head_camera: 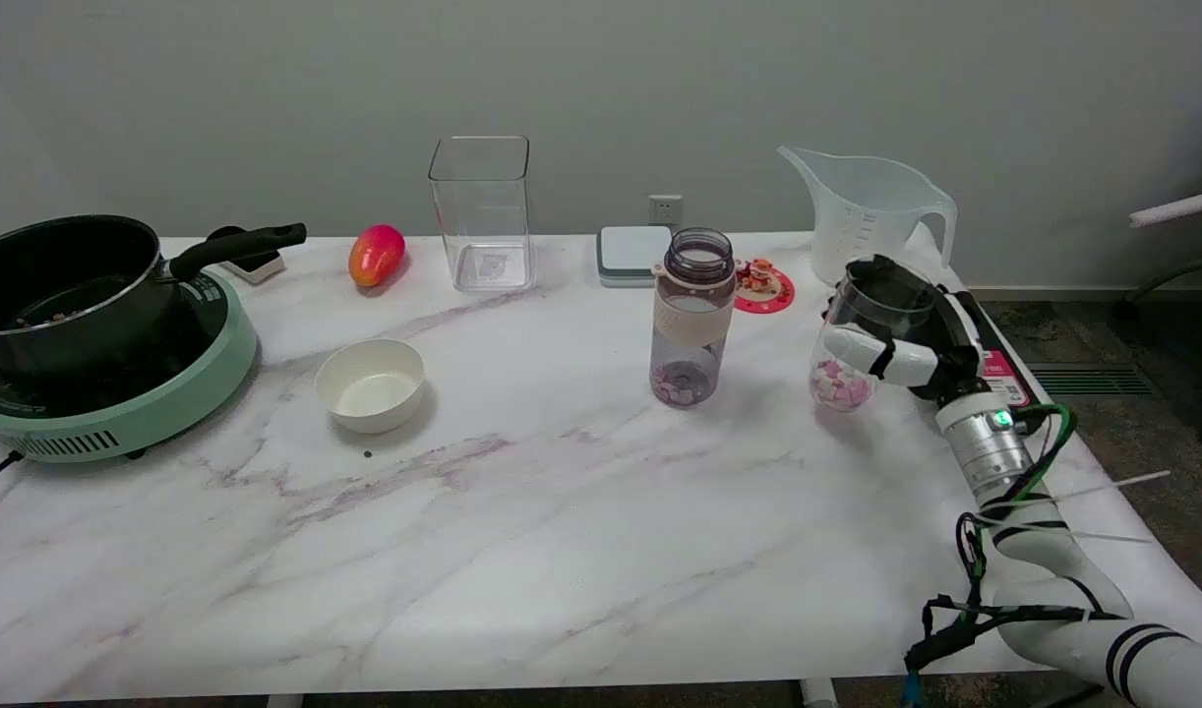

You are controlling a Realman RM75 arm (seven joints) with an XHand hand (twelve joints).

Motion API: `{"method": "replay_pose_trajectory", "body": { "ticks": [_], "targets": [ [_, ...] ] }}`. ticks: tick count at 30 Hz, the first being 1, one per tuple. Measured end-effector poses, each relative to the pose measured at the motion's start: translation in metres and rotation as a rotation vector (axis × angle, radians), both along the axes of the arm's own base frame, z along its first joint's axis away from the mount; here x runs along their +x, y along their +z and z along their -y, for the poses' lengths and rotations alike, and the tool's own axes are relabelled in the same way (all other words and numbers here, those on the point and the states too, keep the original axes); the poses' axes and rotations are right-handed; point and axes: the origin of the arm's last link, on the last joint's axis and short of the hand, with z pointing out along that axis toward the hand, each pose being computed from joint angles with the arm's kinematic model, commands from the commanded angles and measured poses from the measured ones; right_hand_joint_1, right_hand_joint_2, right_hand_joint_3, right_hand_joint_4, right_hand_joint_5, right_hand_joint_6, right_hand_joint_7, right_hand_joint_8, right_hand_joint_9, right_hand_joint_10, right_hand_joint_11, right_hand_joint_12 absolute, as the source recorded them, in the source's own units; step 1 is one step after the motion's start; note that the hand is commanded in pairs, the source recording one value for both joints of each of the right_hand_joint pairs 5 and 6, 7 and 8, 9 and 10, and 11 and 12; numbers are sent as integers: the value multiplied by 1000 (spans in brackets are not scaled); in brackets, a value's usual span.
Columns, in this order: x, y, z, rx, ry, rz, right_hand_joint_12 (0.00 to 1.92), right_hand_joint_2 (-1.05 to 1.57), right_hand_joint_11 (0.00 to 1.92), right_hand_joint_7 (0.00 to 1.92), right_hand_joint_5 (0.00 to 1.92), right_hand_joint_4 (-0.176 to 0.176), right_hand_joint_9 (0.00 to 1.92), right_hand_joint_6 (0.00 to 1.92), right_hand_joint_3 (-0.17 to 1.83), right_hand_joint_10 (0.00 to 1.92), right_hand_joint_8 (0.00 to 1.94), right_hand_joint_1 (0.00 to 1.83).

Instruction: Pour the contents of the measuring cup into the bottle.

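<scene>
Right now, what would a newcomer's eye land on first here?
Probably the right hand at the table's right side, wrapped around a clear measuring cup with pink and white pieces at its bottom. Just left of it stands the open bottle, a few similar pieces already inside. At far left, a black pot sits on a green cooker.

Pot (65, 285) on cooker (109, 393), far left | bowl (371, 384) right of cooker | bottle (694, 320) centre | cup (862, 339) right of bottle | jug (862, 211) behind cup, possibly touching.
</scene>
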Motion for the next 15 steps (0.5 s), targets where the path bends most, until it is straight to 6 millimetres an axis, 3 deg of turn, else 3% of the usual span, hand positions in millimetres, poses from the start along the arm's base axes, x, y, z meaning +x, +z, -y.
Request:
{"method": "replay_pose_trajectory", "body": {
  "ticks": [15],
  "targets": [
    [73,-5,47,98,47,-289,837,383,837,1111,884,0,1051,884,874,1051,1111,1527]
  ]
}}
